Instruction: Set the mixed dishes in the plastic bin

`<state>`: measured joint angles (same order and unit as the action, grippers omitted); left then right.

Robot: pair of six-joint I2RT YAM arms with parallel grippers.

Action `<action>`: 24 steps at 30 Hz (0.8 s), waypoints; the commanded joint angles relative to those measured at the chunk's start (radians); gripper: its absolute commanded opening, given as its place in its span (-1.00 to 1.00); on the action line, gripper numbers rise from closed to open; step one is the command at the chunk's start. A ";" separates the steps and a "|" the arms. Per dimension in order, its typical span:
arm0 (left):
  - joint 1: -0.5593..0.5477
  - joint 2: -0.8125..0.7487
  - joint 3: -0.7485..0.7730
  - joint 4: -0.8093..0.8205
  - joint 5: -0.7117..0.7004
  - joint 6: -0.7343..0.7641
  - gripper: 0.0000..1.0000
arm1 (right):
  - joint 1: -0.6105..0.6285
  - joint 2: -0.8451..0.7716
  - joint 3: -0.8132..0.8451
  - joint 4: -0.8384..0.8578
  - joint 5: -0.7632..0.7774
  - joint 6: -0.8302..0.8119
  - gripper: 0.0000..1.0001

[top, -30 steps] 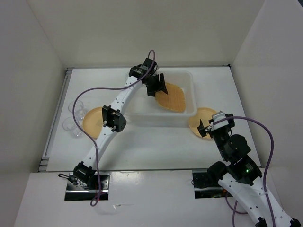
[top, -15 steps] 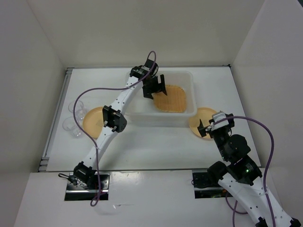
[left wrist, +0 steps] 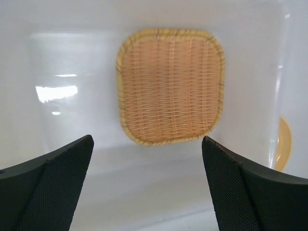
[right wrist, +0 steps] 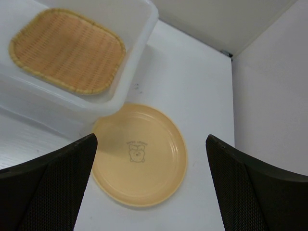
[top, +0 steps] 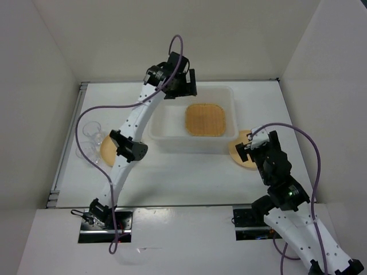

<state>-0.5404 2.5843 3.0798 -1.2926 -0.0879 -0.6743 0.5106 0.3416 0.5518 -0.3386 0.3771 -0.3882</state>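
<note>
Inside the plastic bin (top: 172, 127), right half: wicker tray (top: 205, 119), lying flat; left gripper (top: 183, 87) hung over the bin's far left rim, jaws wide, empty; right gripper (top: 248, 150) above one plate (top: 236, 154) at the bin's near right corner, jaws apart, empty. Right wrist view alone showed that plate's printed figure (right wrist: 136, 150); top view alone showed second plate (top: 105, 150) and two clear cups (top: 92, 132), far left

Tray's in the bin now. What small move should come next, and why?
Probably lower the right gripper toward the tan plate directly beneath it. Its fingers are spread open and frame that plate, which lies on the table beside the plastic bin's corner, while the wicker tray already lies flat inside.
</note>
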 commanded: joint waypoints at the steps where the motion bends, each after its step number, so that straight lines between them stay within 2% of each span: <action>1: -0.041 -0.241 -0.070 -0.004 -0.203 0.087 0.99 | -0.075 0.149 0.091 -0.023 -0.021 0.063 0.96; 2: -0.041 -0.335 -0.120 -0.004 -0.220 0.100 0.99 | -0.102 0.190 0.112 -0.039 -0.046 0.083 0.96; 4: -0.041 -0.444 -0.255 -0.004 -0.272 0.124 0.99 | -0.193 0.291 0.155 -0.097 -0.084 0.083 0.82; 5: -0.041 -0.569 -0.432 -0.004 -0.292 0.124 0.99 | -0.217 0.312 0.193 -0.109 -0.101 0.083 0.82; 7: -0.032 -0.717 -0.663 0.042 -0.343 0.113 0.99 | -0.289 0.352 0.261 -0.151 -0.186 0.071 0.75; 8: -0.009 -0.924 -0.813 0.187 -0.361 0.130 0.99 | -0.309 0.368 0.289 -0.169 -0.223 0.071 0.75; 9: 0.009 -1.049 -1.150 0.287 -0.334 0.168 0.99 | -0.348 0.391 0.313 -0.201 -0.268 0.058 0.79; 10: 0.035 -1.287 -1.300 0.370 -0.304 0.168 0.99 | -0.366 0.442 0.354 -0.214 -0.277 0.058 0.82; 11: 0.058 -1.382 -1.419 0.468 -0.253 0.180 0.99 | -0.388 0.471 0.370 -0.214 -0.277 0.058 0.86; 13: 0.102 -1.510 -1.596 0.452 -0.211 0.180 0.99 | -0.493 0.532 0.395 -0.261 -0.360 0.077 0.97; 15: 0.114 -1.541 -1.670 0.392 -0.147 0.159 0.99 | -0.546 0.550 0.395 -0.261 -0.408 0.068 0.97; 18: 0.114 -1.679 -1.808 0.438 -0.072 0.159 0.99 | -0.622 0.585 0.395 -0.261 -0.408 0.068 0.97; 21: 0.114 -1.748 -1.877 0.464 -0.059 0.200 0.99 | -0.736 0.674 0.431 -0.302 -0.431 0.049 0.97; 24: 0.114 -1.806 -1.937 0.473 -0.068 0.237 0.99 | -0.874 0.810 0.500 -0.420 -0.471 -0.024 0.97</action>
<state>-0.4282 0.8532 1.1694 -0.8928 -0.1875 -0.4919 -0.2726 1.0550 0.9630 -0.6449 -0.0414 -0.3481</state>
